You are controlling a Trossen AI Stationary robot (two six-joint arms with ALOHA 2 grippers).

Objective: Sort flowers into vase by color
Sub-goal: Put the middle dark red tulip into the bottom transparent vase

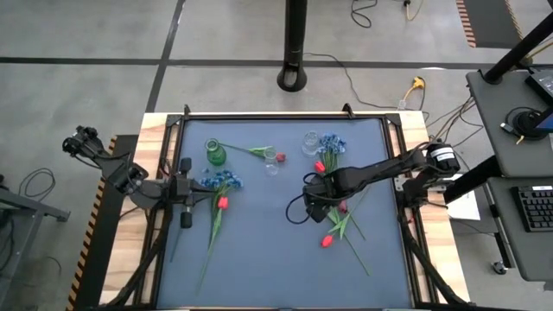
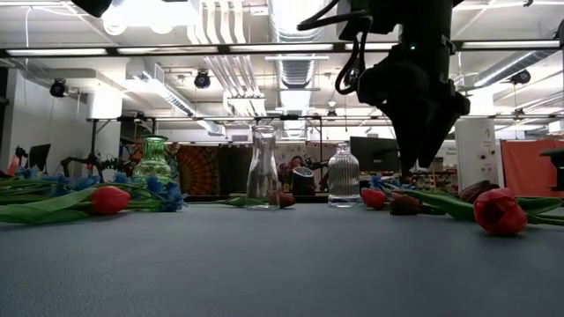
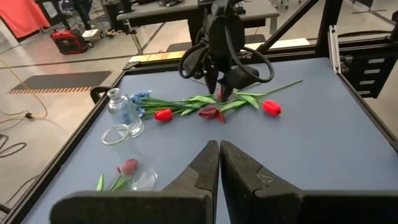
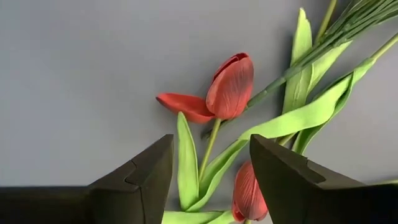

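Observation:
My right gripper [image 1: 318, 197] hangs open, pointing down, just above a heap of red tulips [image 1: 343, 206] at the table's right-middle. In the right wrist view its fingers stand either side of a tulip stem and leaf [image 4: 208, 155], below a red bud [image 4: 231, 86]; I see no touch. The low view shows it [image 2: 407, 172] above a dark red bud [image 2: 405, 204]. My left gripper [image 3: 219, 158] is shut and waits at the left [image 1: 185, 197], beside blue flowers [image 1: 221, 180] and a red tulip [image 1: 222, 203] lying flat.
Three vases stand upright near the far edge: a green one [image 1: 213, 154], a clear one [image 1: 273, 164] and a ribbed clear one [image 1: 311, 142]. A red tulip [image 1: 259, 152] lies between the first two. Blue blossoms [image 1: 331, 142] lie by the ribbed vase. More tulips [image 1: 327, 240] lie nearer.

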